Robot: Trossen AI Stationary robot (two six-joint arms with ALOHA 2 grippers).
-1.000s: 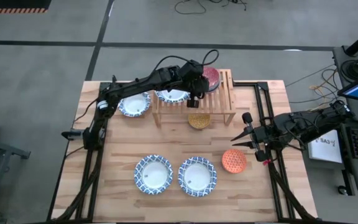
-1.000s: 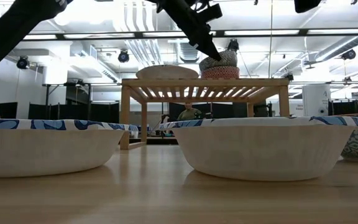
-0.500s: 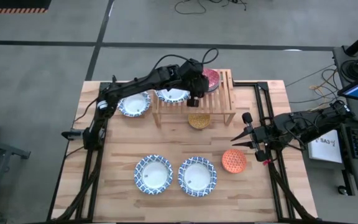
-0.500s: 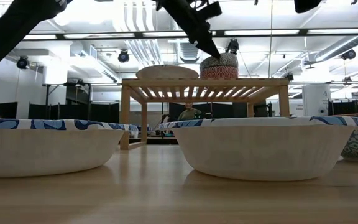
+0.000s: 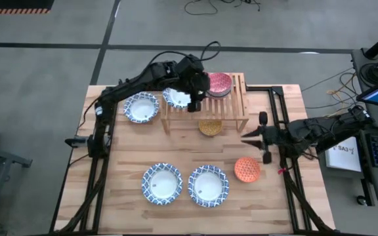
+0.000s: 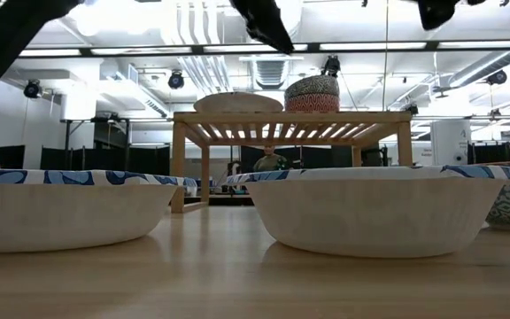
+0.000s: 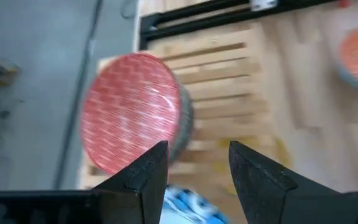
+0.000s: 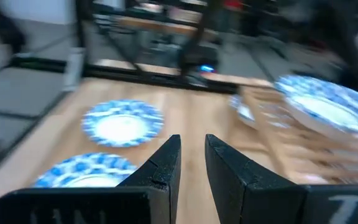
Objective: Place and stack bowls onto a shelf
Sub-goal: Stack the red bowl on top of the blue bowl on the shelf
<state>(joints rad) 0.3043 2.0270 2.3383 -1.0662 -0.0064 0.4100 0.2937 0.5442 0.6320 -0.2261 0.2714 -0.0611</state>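
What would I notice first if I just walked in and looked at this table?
Probably the pink-red bowl, sitting in a darker bowl on top of the small wooden shelf at the far side of the table, with the left pincer open just beside it. Next, the two big blue-and-white bowls side by side at the near edge, and the orange bowl by the right pincer.

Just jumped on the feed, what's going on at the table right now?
The left gripper hangs open above the shelf, holding nothing. On the shelf sit a pink-red bowl nested in a dark bowl and one patterned bowl. The right gripper is moving away from the orange bowl. Three patterned bowls and the mustard bowl lie off the shelf.
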